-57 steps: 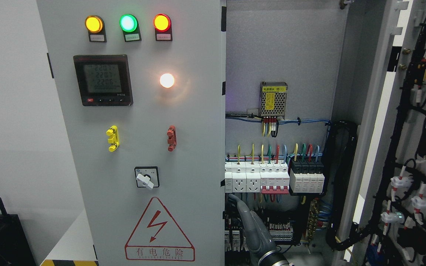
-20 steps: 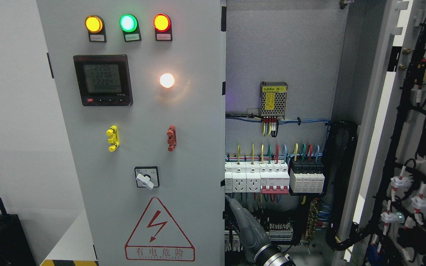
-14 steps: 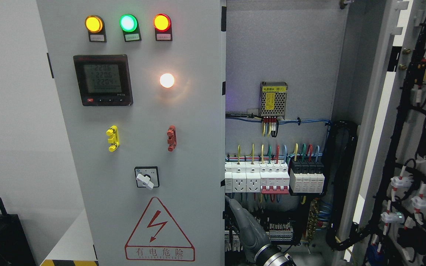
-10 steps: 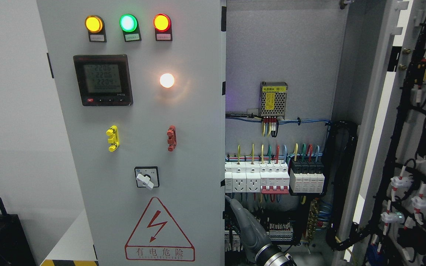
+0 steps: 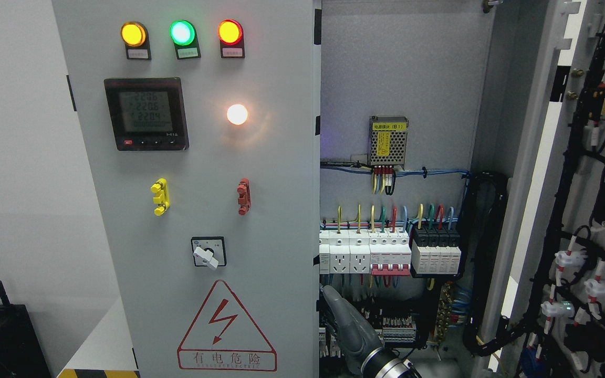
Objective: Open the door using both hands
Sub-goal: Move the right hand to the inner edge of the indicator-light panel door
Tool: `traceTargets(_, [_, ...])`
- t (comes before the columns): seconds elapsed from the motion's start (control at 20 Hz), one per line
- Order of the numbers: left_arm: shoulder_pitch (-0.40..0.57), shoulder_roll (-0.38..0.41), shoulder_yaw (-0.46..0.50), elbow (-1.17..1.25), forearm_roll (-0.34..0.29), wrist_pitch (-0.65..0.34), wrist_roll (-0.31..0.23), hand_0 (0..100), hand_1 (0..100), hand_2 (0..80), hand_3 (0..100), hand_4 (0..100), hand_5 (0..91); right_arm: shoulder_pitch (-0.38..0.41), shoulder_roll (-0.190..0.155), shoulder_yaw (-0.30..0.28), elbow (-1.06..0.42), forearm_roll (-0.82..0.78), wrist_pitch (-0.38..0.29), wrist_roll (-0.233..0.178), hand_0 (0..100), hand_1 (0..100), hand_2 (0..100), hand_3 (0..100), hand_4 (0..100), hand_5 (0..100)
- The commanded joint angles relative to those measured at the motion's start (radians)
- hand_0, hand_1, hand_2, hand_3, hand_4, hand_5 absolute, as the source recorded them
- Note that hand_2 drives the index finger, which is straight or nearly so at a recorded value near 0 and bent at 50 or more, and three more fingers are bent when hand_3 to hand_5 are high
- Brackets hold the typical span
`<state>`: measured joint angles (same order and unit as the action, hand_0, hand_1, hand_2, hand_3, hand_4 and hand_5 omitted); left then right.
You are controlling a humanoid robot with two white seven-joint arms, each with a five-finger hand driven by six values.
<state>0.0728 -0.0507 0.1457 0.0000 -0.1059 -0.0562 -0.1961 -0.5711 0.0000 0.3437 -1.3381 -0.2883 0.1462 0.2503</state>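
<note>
Head view: the left door [image 5: 202, 210] of the cabinet is sitting closed, carrying three lit indicator lamps [image 5: 181, 32] near its top edge, a meter [image 5: 146, 114] below them and a warning triangle [image 5: 226, 328] at its bottom edge. The right door [image 5: 591, 210] is standing swung open, showing breakers [image 5: 389, 254] inside. A hand [image 5: 352, 328] is rising from the bottom edge just beside the left door's free edge; cannot tell which arm, nor whether its fingers are open or curled.
</note>
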Motion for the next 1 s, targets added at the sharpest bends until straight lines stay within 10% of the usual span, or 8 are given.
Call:
traceTargets(0.0, [0.001, 0.000, 0.000, -0.029, 0.000, -0.001, 0.000, 0, 0, 0.0, 0, 3, 0.0, -0.006, -0.017, -0.012, 0.019, 0.000, 0.001, 0.006, 11, 0, 0, 0, 0, 0])
traceTargets(0.95, [0.001, 0.000, 0.000, -0.029, 0.000, 0.001, 0.000, 0, 0, 0.0, 0, 3, 0.0, -0.029, -0.043, -0.035, 0.060, -0.043, 0.001, 0.038, 11, 0, 0, 0, 0, 0])
